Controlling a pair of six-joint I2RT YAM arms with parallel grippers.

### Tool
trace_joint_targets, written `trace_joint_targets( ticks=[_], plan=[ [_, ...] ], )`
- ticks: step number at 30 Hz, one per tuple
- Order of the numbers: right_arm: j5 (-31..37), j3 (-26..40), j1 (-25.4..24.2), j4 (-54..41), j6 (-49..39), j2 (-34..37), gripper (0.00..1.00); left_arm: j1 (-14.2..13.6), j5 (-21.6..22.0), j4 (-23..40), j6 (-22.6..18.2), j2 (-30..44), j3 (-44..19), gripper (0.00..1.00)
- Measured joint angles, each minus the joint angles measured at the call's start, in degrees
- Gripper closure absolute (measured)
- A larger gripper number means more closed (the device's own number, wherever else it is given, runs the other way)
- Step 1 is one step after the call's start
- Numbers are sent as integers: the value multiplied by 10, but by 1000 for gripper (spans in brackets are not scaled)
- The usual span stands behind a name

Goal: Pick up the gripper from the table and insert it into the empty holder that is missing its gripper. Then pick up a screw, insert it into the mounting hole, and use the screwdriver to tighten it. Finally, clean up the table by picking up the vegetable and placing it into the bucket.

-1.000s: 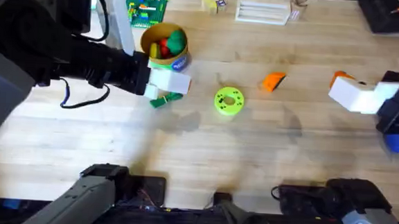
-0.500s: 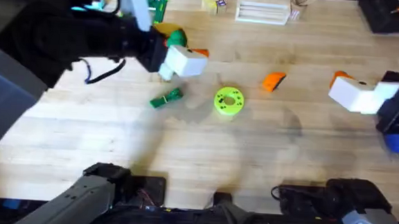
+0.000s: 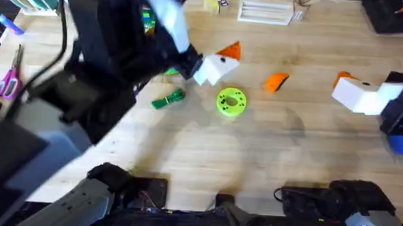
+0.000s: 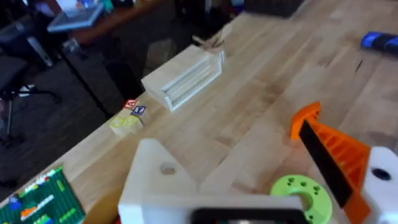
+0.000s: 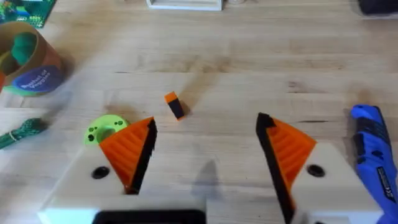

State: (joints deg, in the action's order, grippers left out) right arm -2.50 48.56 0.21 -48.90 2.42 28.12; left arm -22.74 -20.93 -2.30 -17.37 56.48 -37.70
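The small orange gripper (image 3: 276,81) (image 5: 174,104) lies alone on the wood, right of centre. My left gripper (image 3: 217,61) (image 4: 230,134) hangs open and empty above the table's middle. One side of it is the plain white holder (image 4: 155,180) with a hole and no pad; the other carries an orange pad. My right gripper (image 3: 343,83) (image 5: 206,121) is open and empty at the right, short of the orange piece. The blue screwdriver (image 3: 401,144) (image 5: 373,149) lies beside it. The green vegetable (image 3: 168,100) (image 5: 18,132) rests on the table. The bucket (image 5: 28,65) stands beyond it, with toy produce inside.
A lime-green disc with holes (image 3: 231,101) (image 5: 102,129) sits at centre. A pale wooden rack (image 3: 264,8) (image 4: 183,78) and small blocks (image 3: 215,3) stand along the far edge. Scissors (image 3: 7,80) lie at the far left. The raised left arm covers the table's left in the overhead view.
My left arm has risen and swung right, from beside the bucket to above the table's middle, and now hides the bucket from overhead. The vegetable stayed put. The right arm has not moved.
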Motion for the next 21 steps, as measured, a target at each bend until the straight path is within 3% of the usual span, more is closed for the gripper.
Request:
trace_joint_targets(
  ticks=[3,6,14,21],
  plan=[
    [0,0,0,0,0,0,10,-3,2,-63,11,-62,84,8],
    [0,0,0,0,0,0,10,-5,4,-88,22,-125,148,8],
    [0,0,0,0,0,0,9,-5,10,-91,55,-299,284,8],
    [0,0,0,0,0,0,10,-5,11,-76,79,-445,368,9]
  ],
)
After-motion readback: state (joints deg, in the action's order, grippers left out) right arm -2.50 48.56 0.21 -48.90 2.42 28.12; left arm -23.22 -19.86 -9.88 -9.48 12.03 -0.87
